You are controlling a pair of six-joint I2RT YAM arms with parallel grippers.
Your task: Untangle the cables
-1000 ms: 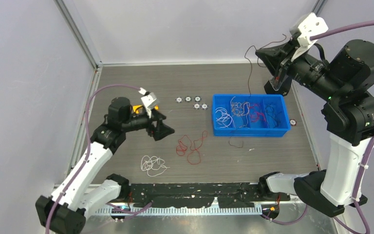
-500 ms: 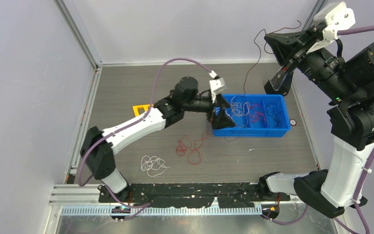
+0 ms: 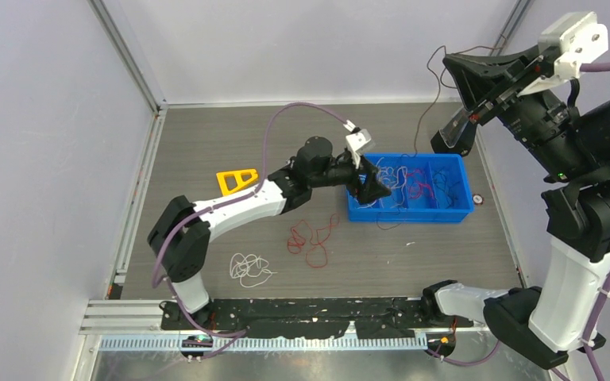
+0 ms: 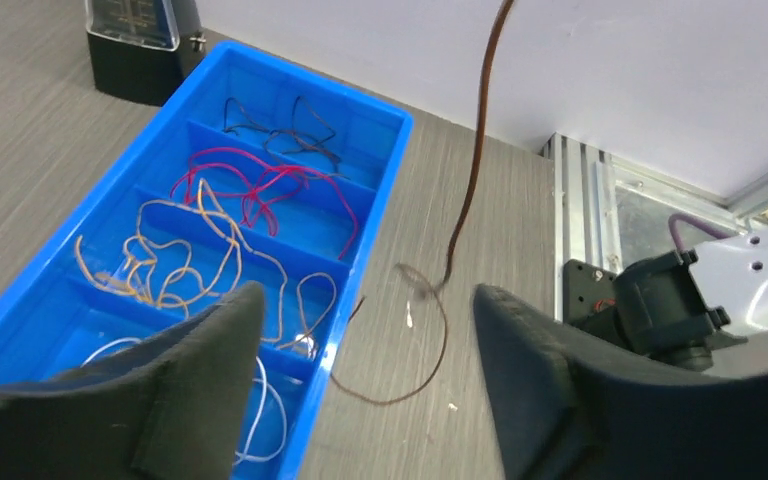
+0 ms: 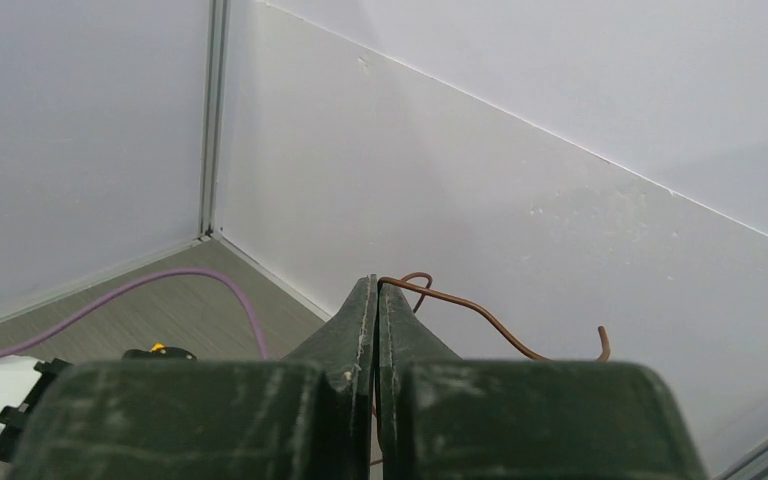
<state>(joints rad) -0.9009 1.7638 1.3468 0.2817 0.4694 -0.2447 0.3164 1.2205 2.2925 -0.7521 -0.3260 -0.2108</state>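
Observation:
My right gripper (image 3: 459, 70) is raised high at the back right and is shut on a thin brown cable (image 3: 421, 119). Its pads (image 5: 365, 300) press together on the cable (image 5: 480, 318). The strand hangs down (image 4: 477, 150) and ends in a loop on the table (image 4: 438, 345) beside the blue bin (image 3: 410, 211). My left gripper (image 3: 372, 189) hovers over the bin's near left corner, open, with nothing between its fingers (image 4: 365, 300). The bin (image 4: 360, 240) holds white, orange, red and dark cables in separate compartments. On the table lie red cables (image 3: 310, 238) and a white clump (image 3: 248, 268).
A yellow triangular piece (image 3: 236, 179) lies behind my left arm. A black block (image 3: 453, 141) stands behind the bin's right end, seen also as the black block (image 4: 140, 50) in the left wrist view. A small round part (image 3: 477, 199) sits right of the bin.
My left arm has swung from the table's left side over to the blue bin. My right gripper has risen higher, drawing the brown cable up with it.

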